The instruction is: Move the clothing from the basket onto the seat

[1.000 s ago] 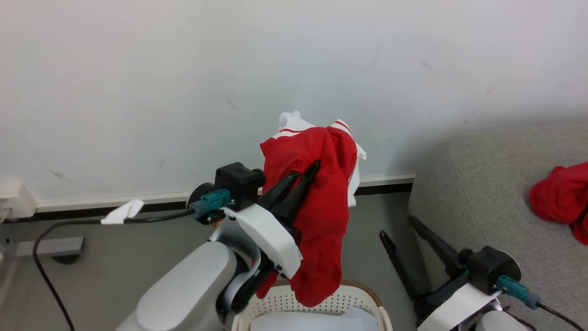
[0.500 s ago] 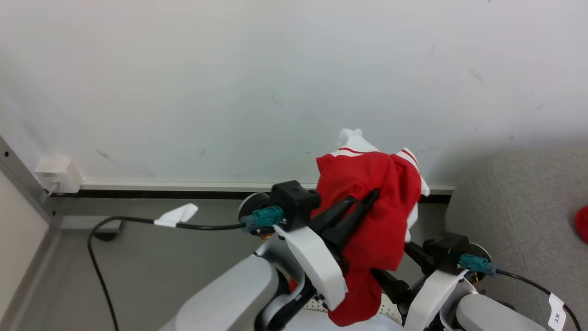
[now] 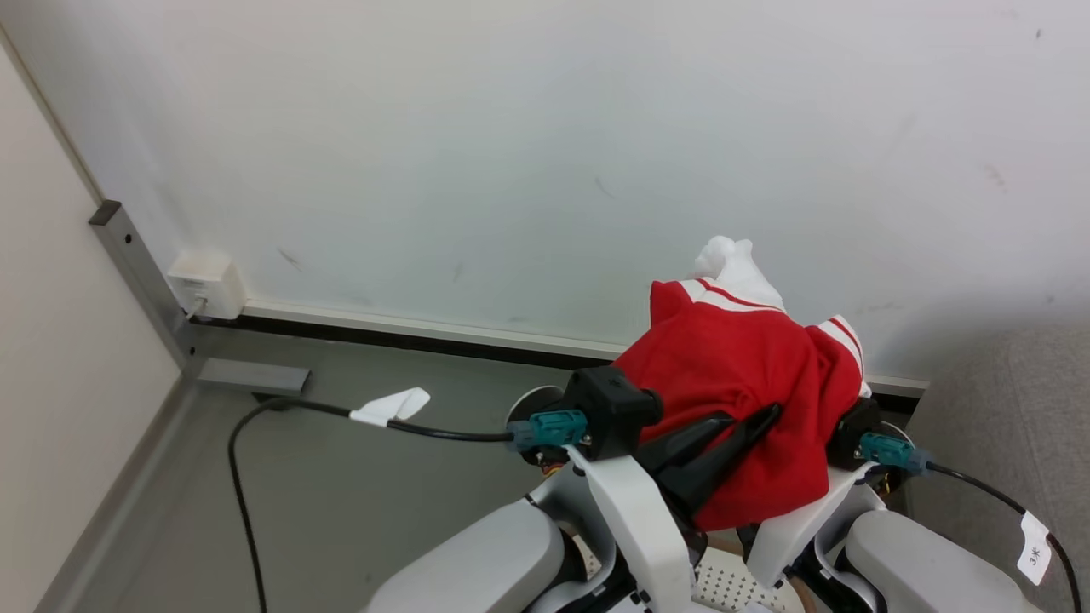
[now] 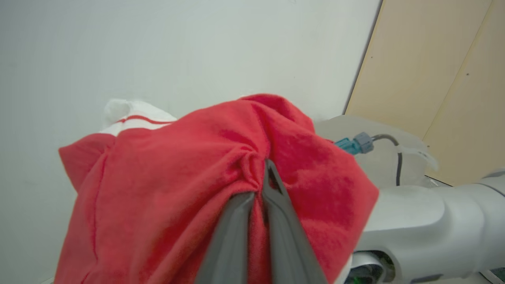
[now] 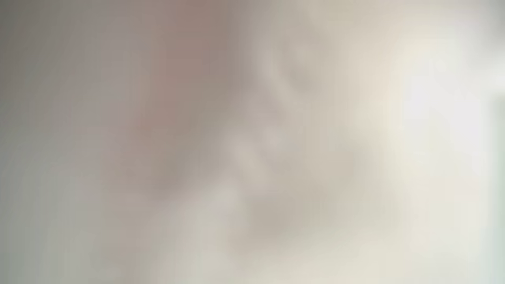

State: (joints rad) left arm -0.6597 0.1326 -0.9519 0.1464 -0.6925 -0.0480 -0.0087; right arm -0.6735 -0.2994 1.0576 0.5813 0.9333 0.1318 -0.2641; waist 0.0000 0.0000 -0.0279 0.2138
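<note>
One piece of clothing is pinched by the left gripper; the right gripper, covered by it, is spread wide. One basket is glimpsed below.

Both arms had smooth pale-grey shells and white wrist covers, each wrist bearing a black camera block and a teal plug on a black cable with a white tag, while the left gripper had long, dark, tapered fingers.

Head down-facing, left wrist close; share clothing.
</note>
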